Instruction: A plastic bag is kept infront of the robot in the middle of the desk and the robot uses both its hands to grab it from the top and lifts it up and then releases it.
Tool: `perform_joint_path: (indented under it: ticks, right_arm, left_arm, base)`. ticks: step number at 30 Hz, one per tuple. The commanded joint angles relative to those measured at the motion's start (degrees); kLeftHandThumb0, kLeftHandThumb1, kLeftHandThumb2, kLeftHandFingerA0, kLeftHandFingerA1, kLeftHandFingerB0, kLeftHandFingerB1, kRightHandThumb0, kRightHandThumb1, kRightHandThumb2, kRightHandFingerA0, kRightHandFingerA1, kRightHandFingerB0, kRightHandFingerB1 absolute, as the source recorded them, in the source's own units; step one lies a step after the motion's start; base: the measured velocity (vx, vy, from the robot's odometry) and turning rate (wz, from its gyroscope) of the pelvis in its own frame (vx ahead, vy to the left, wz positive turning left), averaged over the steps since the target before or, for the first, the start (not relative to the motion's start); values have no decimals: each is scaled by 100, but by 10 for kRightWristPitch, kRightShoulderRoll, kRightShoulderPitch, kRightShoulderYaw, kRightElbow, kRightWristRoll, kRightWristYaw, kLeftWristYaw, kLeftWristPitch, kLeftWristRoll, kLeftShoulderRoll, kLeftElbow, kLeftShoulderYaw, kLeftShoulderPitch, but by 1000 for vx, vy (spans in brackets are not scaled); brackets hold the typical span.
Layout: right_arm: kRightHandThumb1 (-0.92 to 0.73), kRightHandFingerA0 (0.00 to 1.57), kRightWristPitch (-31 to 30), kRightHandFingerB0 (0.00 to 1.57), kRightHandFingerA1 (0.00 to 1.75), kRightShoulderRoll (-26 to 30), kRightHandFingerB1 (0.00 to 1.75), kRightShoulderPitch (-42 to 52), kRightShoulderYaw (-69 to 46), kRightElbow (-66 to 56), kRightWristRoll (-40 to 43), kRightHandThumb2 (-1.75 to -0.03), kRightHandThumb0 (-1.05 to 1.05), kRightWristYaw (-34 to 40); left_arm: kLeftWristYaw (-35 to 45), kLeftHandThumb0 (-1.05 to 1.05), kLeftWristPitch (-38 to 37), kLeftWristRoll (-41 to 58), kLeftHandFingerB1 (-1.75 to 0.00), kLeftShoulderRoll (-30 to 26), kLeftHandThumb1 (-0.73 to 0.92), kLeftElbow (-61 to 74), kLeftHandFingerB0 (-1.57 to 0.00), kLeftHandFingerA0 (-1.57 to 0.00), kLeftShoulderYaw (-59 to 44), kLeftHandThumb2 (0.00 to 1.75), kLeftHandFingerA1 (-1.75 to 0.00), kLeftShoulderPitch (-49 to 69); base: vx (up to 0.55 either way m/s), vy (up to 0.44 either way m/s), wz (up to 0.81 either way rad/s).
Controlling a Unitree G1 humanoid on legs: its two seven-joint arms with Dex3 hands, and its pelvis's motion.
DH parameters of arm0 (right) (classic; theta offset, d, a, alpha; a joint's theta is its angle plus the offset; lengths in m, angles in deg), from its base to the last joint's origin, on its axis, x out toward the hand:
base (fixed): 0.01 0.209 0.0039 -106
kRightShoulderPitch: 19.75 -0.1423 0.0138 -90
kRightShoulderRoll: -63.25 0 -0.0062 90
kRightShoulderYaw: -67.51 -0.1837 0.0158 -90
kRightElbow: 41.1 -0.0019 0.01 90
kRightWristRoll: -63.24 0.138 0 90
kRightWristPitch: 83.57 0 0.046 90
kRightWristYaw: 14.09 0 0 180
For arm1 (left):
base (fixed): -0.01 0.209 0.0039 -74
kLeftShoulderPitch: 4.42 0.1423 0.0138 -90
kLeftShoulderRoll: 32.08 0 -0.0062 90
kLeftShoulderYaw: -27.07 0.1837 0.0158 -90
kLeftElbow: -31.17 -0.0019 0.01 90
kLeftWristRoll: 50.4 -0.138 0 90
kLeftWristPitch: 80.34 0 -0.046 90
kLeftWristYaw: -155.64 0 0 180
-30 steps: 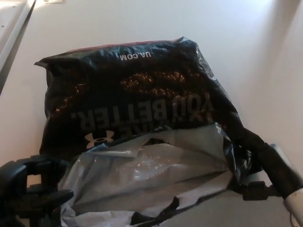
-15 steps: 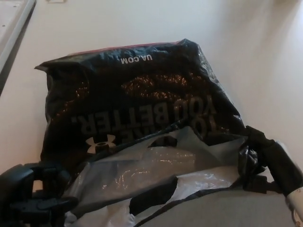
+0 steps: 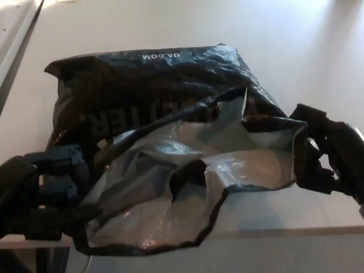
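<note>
A pale desk (image 3: 142,23) fills most of the head view, and its near edge is seen running along the bottom right. On the desk, in the middle of the picture, a black plastic bag (image 3: 159,85) is found, large and crumpled, with its far end resting on the desk surface. White lettering reading "UA.COM" is seen upside down near the far edge of the bag, and part of a larger printed slogan is visible lower down, half hidden by folds.

The near end of the bag is held open and pulled toward the camera, so that the grey inner lining (image 3: 170,187) is exposed as a wide, wrinkled mouth with a black rim. The lower lip of this mouth is seen hanging past the near edge of the desk.

At the lower left, the left hand (image 3: 54,190) is pressed against the bag's left edge; its 2 thick fingers are seen curled on the plastic, gripping the rim there. At the right, the right hand (image 3: 321,151) is placed at the bag's right corner, with its fingers closed on the black plastic of the rim. The 2 hands are set well apart, with the open mouth of the bag stretched between them.
</note>
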Motion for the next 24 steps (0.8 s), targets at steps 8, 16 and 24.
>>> perform_joint_path:
  ticks: [8, 16, 24]
  right_arm:
    - [-76, 88, -22, 71, 170, 37, 141, -12, -54, -166, 107, -62, -40, -48]
    - [-76, 90, -32, 72, 169, 38, 144, -4, -72, -173, 124, -63, -44, -49]
    - [-74, 90, -73, 71, 175, 31, 149, 13, -91, -261, 197, -62, -42, -44]
  left_arm:
    - [-46, -25, 24, 199, -175, -3, 59, 173, -65, -89, -145, 56, -175, -45]
    - [-93, -22, 40, 318, -174, -24, 58, 206, -66, -89, -192, 55, -175, -64]
    - [-155, -31, -68, 291, -121, -14, 38, 302, -99, -129, -227, 82, -141, -80]
  base:
    - [0, 0, 0]
    - [0, 0, 0]
    - [0, 0, 0]
